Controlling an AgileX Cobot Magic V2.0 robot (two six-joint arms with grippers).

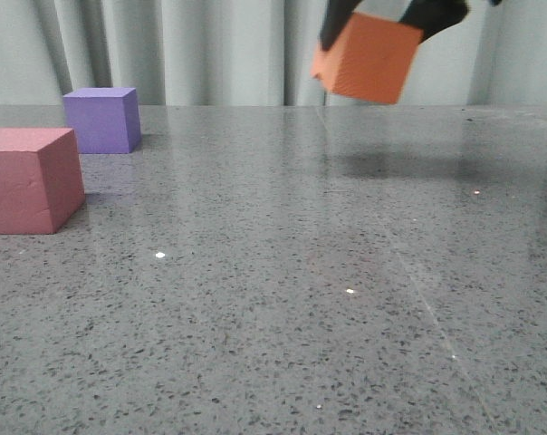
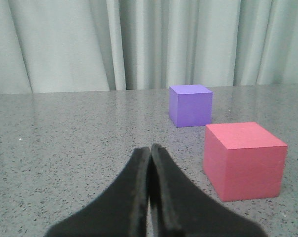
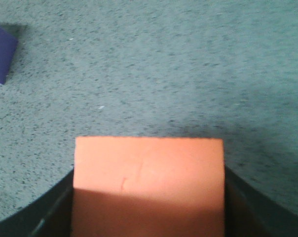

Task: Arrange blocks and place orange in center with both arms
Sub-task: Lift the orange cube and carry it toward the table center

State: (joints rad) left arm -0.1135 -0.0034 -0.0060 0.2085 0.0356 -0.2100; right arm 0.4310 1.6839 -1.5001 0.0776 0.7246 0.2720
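The right tool (image 1: 382, 23) is gripping the orange cube (image 1: 366, 58) high at far right; it should be lowering squarely between purple (image 1: 101, 119) and pink (image 1: 29, 179). The left tool (image 2: 150, 153) is sitting pinched, empty.

The right pincer (image 3: 148, 217) grips the orange cube (image 3: 148, 182) above the speckled table (image 3: 188, 74), the purple cube (image 3: 1, 57) well apart.

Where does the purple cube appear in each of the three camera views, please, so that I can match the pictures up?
Front view: purple cube far left, behind the pink-red cube.
Left wrist view: right of centre, beyond the pink-red cube and past the shut left gripper.
Right wrist view: only a corner at the upper left edge, away from the orange cube held in the right gripper.
Shared landmark: the speckled grey tabletop.
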